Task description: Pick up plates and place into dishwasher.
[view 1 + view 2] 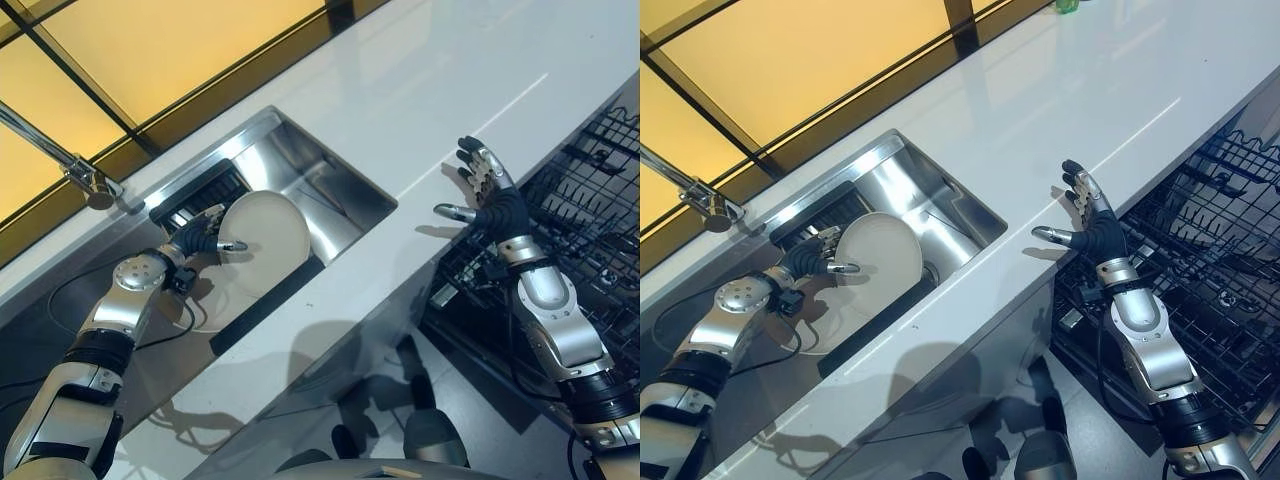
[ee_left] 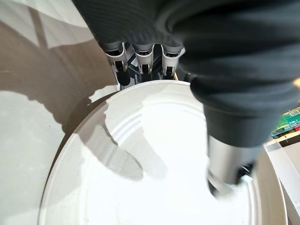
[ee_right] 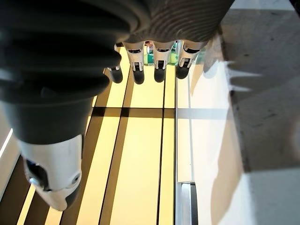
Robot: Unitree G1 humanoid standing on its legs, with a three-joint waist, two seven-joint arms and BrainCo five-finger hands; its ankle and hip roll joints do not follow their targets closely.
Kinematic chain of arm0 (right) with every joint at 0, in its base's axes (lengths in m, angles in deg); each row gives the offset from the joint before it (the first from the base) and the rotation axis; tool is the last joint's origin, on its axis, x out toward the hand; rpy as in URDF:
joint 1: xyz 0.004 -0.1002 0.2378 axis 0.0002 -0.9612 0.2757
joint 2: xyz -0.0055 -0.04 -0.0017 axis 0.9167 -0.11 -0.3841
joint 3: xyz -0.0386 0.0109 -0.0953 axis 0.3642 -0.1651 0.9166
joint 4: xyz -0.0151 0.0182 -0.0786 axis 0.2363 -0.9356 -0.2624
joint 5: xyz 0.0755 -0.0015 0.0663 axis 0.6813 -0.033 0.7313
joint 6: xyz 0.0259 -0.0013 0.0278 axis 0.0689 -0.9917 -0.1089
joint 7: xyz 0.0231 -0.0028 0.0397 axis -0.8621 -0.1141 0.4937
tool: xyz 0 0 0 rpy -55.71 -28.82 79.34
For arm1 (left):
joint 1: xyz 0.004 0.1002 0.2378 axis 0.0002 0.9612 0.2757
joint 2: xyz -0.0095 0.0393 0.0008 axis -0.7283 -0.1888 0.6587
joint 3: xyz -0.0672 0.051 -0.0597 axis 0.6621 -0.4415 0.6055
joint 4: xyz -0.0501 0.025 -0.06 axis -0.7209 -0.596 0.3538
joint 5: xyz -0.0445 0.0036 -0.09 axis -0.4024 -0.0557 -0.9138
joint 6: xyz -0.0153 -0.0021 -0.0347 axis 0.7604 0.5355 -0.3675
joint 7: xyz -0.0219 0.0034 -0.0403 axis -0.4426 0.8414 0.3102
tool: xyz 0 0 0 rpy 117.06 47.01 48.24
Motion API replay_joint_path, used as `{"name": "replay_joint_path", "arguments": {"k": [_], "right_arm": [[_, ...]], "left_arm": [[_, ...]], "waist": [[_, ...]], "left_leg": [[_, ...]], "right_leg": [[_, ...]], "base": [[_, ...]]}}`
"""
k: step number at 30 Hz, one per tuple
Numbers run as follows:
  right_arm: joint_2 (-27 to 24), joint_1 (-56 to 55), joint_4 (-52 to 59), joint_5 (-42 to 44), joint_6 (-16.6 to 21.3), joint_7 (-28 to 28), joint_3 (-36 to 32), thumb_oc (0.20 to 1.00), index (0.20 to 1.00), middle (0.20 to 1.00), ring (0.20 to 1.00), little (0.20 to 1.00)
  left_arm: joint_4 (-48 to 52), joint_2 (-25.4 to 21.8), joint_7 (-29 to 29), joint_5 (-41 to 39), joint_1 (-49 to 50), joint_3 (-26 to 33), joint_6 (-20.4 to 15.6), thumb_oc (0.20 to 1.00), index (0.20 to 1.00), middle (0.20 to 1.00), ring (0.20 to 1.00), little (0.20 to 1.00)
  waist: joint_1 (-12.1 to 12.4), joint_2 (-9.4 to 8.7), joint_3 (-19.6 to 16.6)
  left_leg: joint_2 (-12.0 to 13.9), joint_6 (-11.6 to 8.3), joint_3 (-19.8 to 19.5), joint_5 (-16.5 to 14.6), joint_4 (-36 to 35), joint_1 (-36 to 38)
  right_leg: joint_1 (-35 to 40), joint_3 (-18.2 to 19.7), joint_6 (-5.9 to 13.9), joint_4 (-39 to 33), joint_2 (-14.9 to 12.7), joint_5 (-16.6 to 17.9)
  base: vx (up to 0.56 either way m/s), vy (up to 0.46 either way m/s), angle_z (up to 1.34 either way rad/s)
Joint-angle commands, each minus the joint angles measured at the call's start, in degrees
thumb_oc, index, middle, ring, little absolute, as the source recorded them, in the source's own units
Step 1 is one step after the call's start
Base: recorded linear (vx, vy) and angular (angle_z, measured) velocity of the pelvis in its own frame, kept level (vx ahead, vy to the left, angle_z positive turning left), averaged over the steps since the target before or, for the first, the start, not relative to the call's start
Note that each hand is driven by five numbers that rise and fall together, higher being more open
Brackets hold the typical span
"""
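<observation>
The left robot hand (image 1: 205, 238) is closing around the rim of a plate (image 1: 268, 238) leaning in the sink (image 1: 340, 190). The right robot hand (image 1: 485, 190) hovers spread and empty over the worktop (image 1: 450, 90) edge, beside the dishwasher rack (image 1: 590, 200).

Silver-grey arms — dark ribbed wrist covers — silver fingers, dark tips.

Glossy white plate (image 1: 268, 232), brushed steel sink (image 1: 330, 185), wire rack (image 1: 590, 200).

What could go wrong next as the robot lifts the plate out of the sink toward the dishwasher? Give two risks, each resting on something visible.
The left hand is closing on the plate only at its rim, so it may slip and drop into the sink. Swinging it over, the plate could knock the sink wall or counter edge before reaching the dishwasher rack.
</observation>
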Motion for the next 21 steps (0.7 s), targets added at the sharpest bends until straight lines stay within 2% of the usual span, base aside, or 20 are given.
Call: {"name": "replay_joint_path", "arguments": {"k": [1, 5, 21], "right_arm": [[-0.3, -3.4, 0.4, 1.1, 1.0, 0.6, -0.5, 1.0, 1.0, 1.0, 1.0, 1.0], [0.2, -4.1, 0.4, 1.0, 1.3, 0.9, -0.7, 1.0, 1.0, 1.0, 1.0, 1.0], [1.4, -5.6, 0.1, 0.3, 2.3, 1.4, -0.9, 1.0, 1.0, 1.0, 1.0, 1.0]], "left_arm": [[1.0, 0.5, 5.5, -2.5, 1.6, -3.1, -3.6, 0.2, 0.2, 0.2, 0.2, 0.2], [1.6, 1.0, 5.4, -2.6, 2.5, -2.3, -5.7, 0.2, 0.2, 0.2, 0.2, 0.2], [5.1, 1.2, 5.4, -5.8, 4.5, 0.2, -8.2, 0.2, 0.2, 0.2, 0.2, 0.2]], "waist": [[-0.1, -3.07, -6.0], [-0.1, -3.14, -6.3], [0.4, -3.11, -7.4]], "left_leg": [[-2.0, 0.55, -1.0, -1.4, 0.8, -3.3], [-1.9, 0.53, -0.9, -1.5, 0.7, -3.0], [-2.0, 0.59, -1.0, -1.8, 0.2, -2.5]], "right_leg": [[-2.2, 0.8, 6.26, 5.9, -7.1, -6.4], [-1.9, 0.6, 6.26, 5.7, -7.1, -6.4], [-1.1, -0.3, 6.4, 5.1, -7.1, -6.4]], "base": [[0.0, 0.0, 0.0], [-0.01, -0.013, 0.03], [-0.01, -0.004, 0.02]]}}
